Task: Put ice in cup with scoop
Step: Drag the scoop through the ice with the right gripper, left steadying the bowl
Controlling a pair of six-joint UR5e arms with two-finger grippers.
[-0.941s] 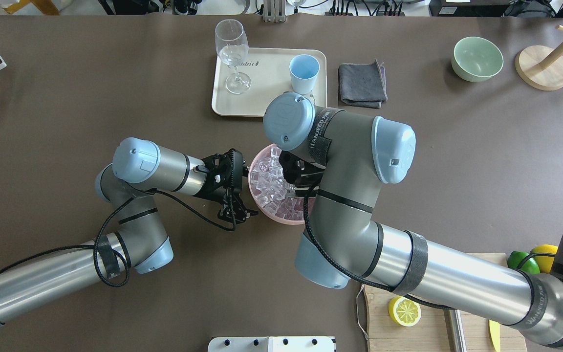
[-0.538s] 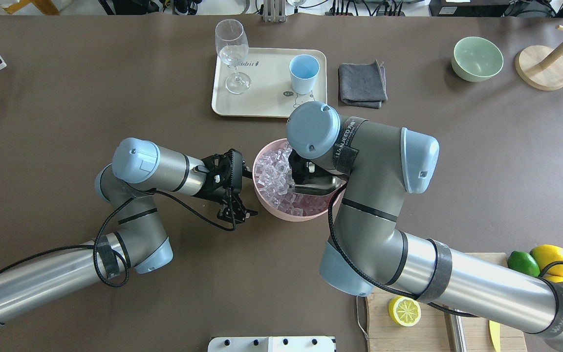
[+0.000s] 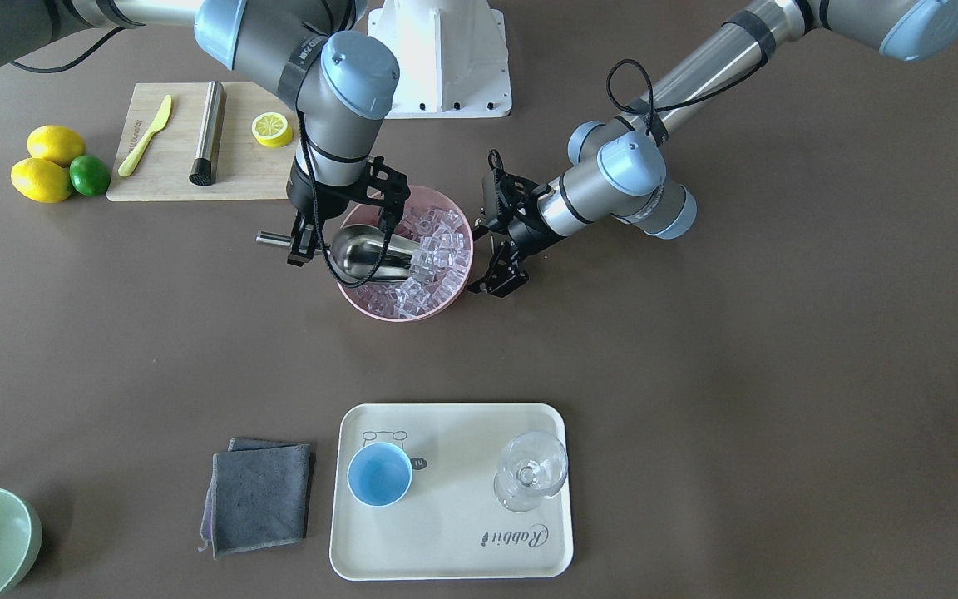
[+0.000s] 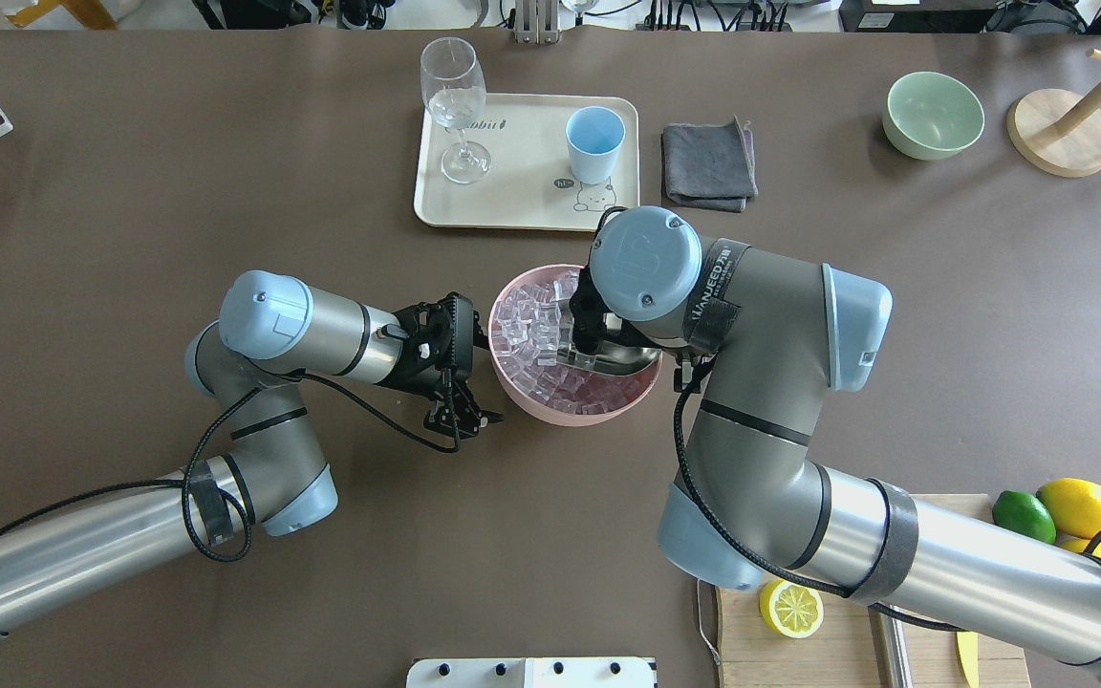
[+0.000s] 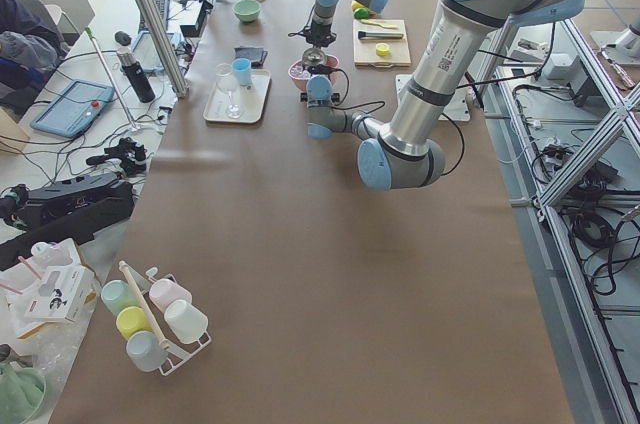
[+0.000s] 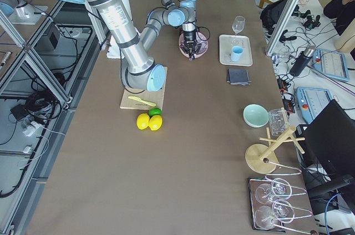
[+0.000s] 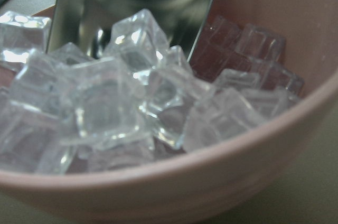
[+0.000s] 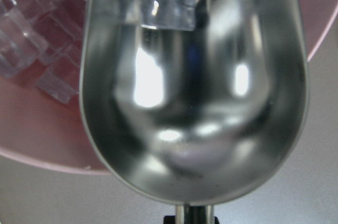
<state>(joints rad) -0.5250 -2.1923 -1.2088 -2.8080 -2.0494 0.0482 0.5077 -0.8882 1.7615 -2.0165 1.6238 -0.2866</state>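
Best gripped by its thin bar handle, right tool (image 3: 300, 243) clamped there, stiff steel scoop (image 3: 362, 251) nosed into probably slick, loose ice (image 3: 437, 249) in the pink bowl (image 3: 367, 304), left tool (image 3: 500, 284) open and empty at the bowl's 3 o'clock in the front-facing view, cup (image 3: 379, 474) at 6 o'clock, well apart.

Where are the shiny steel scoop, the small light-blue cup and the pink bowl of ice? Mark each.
shiny steel scoop (image 3: 362, 254), front-facing view, inside of its trough.
small light-blue cup (image 3: 379, 473), front-facing view, inner bottom.
pink bowl (image 4: 560, 418), overhead view, near outer wall.
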